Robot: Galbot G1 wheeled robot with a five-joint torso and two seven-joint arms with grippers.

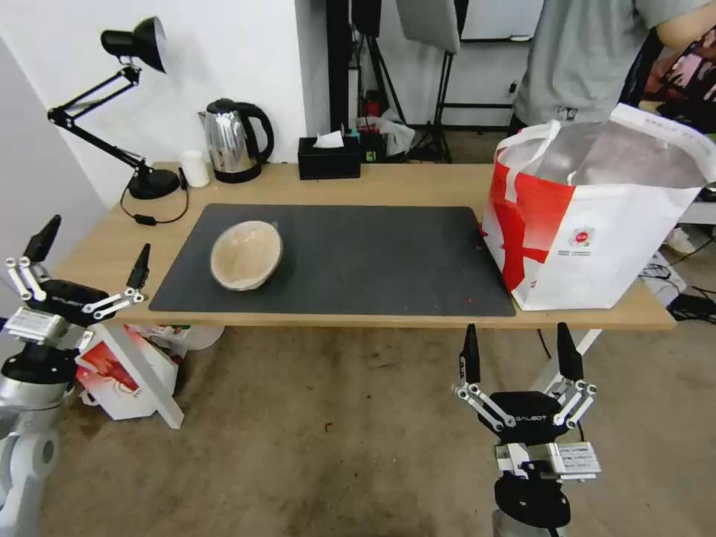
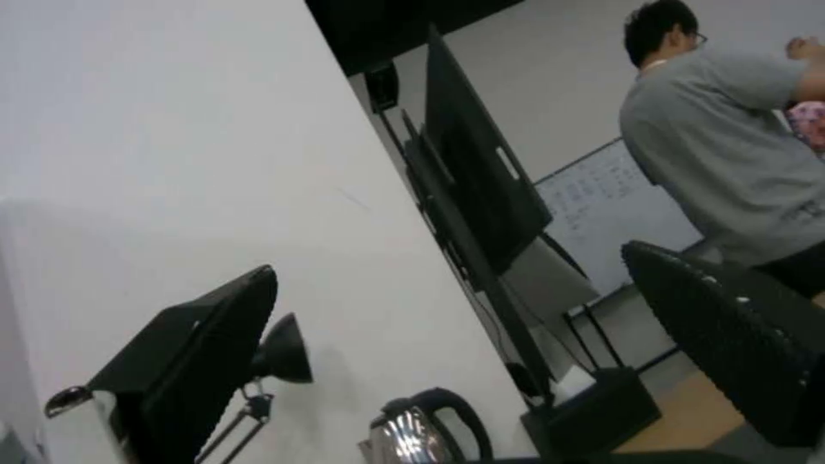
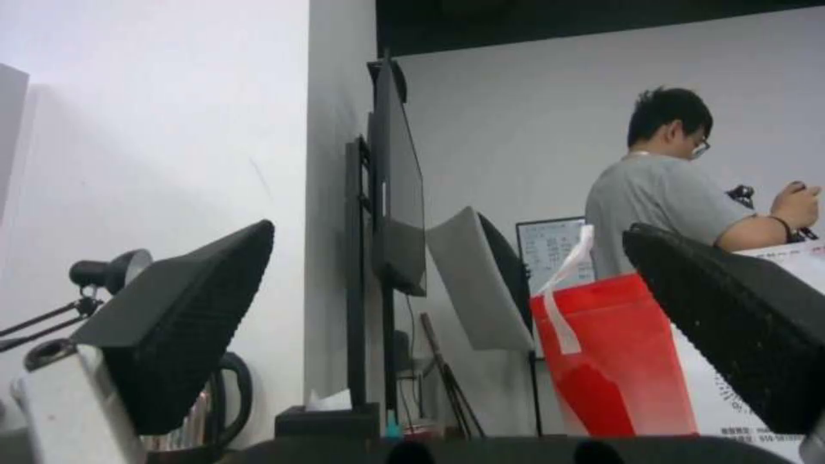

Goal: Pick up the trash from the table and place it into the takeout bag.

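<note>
The beige paper-pulp bowl (image 1: 247, 254) is lying on the left part of the dark mat (image 1: 388, 261) on the worktop (image 1: 418, 179). The takeout bag (image 1: 597, 224) is standing open at the right end. The left gripper (image 1: 89, 257) and right gripper (image 1: 520, 354) are hovering off the near edge, fingers spread wide.

Your head camera looks forward and down from in front of the desk (image 1: 418, 183), taking in its whole top and the floor before it. Your left wrist camera sits low by the desk's left end, tilted, facing up across it between its own fingers (image 2: 731, 335) toward the kettle (image 2: 421, 432) and wall. Your right wrist camera sits below the desk's near edge, level, facing the far wall. All three share the kettle and the lamp (image 1: 134, 41); head and right wrist views share the takeout bag (image 3: 619, 361).
</note>
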